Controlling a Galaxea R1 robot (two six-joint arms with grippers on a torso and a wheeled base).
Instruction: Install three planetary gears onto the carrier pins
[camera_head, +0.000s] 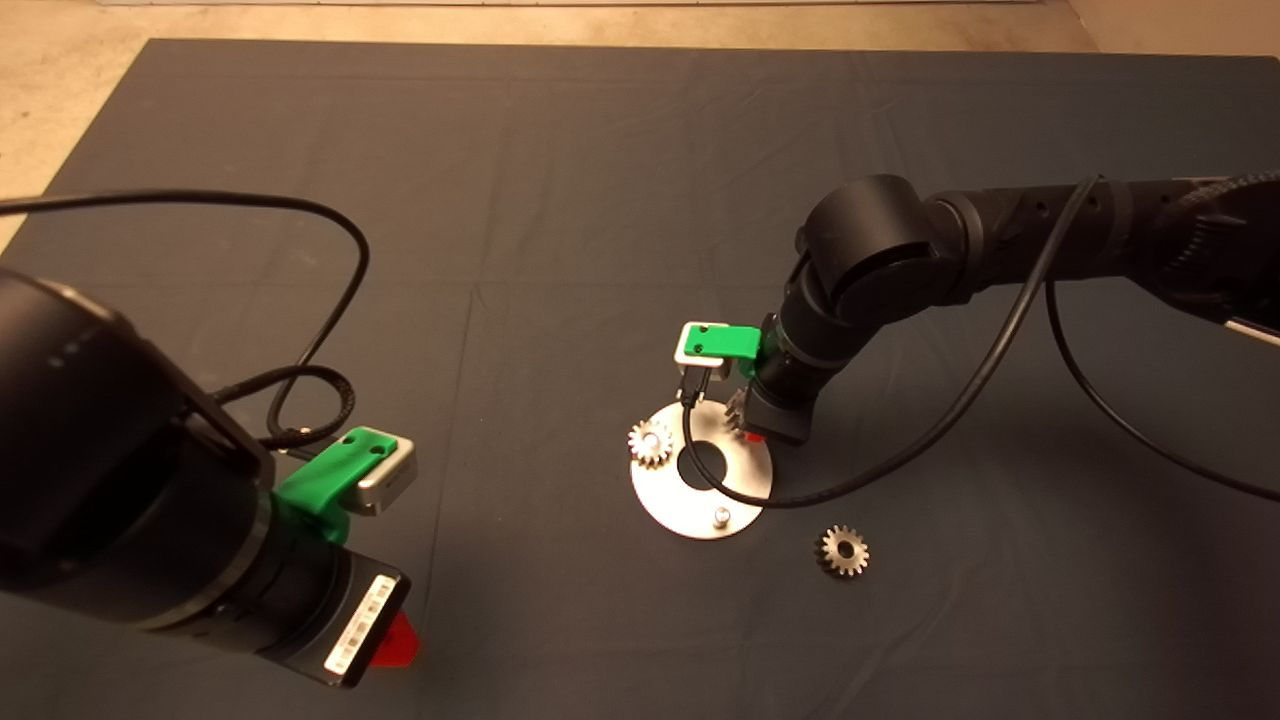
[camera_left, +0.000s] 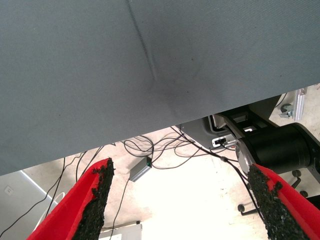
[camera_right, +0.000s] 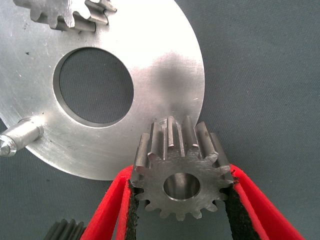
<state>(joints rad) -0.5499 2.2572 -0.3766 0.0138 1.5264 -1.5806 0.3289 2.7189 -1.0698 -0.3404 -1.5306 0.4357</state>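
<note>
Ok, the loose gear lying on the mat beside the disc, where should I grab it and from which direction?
Take the loose gear by its toothed rim, one pad on each opposite side, coming straight down from above. It lies flat on the mat with its bore facing up and open space all round, clear of the disc. The right gripper holds its gear the same way; I'd copy that.

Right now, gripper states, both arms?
Left gripper: open, empty, parked at the mat's lower left.
Right gripper: shut on a planetary gear, at the carrier disc edge.
</note>
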